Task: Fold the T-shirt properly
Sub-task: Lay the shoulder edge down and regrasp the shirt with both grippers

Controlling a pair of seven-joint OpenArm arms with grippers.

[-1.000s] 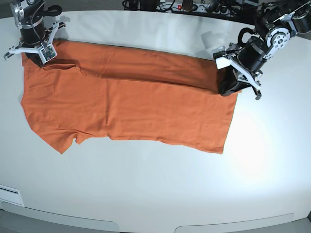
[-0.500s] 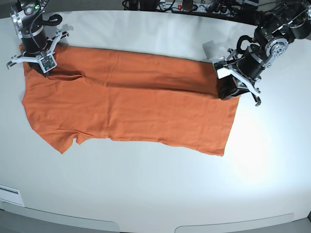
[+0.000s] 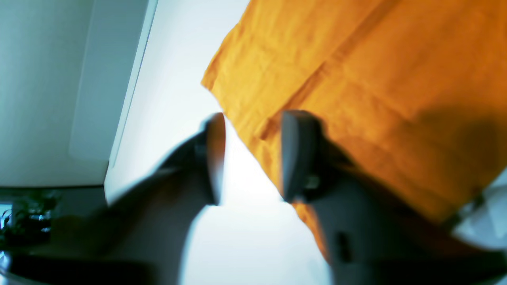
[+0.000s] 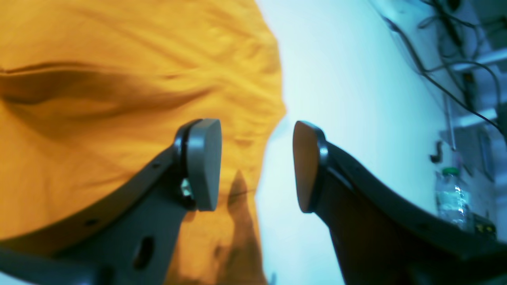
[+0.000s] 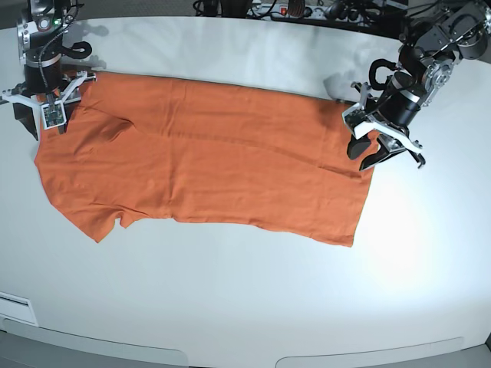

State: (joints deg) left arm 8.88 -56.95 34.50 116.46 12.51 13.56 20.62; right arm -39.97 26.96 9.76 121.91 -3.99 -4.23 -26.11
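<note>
T-shirt (image 5: 207, 161) released, flatter | left pincer (image 5: 370, 156) spread | right pincer (image 5: 31, 121) spread

A plain orange T-shirt (image 5: 207, 157) is seen on a white table (image 5: 253, 307); the gripper fingers (image 4: 204, 162) are coloured dark grey and black.

The T-shirt (image 5: 207, 157) is plain orange and of thin fabric, and it lies spread flat on the white counter (image 5: 253, 299), folded lengthwise into a long band running across it. One short sleeve juts out at the near left corner. A small rumple shows near the far left end, and the straight hem lies at the right end.
</note>
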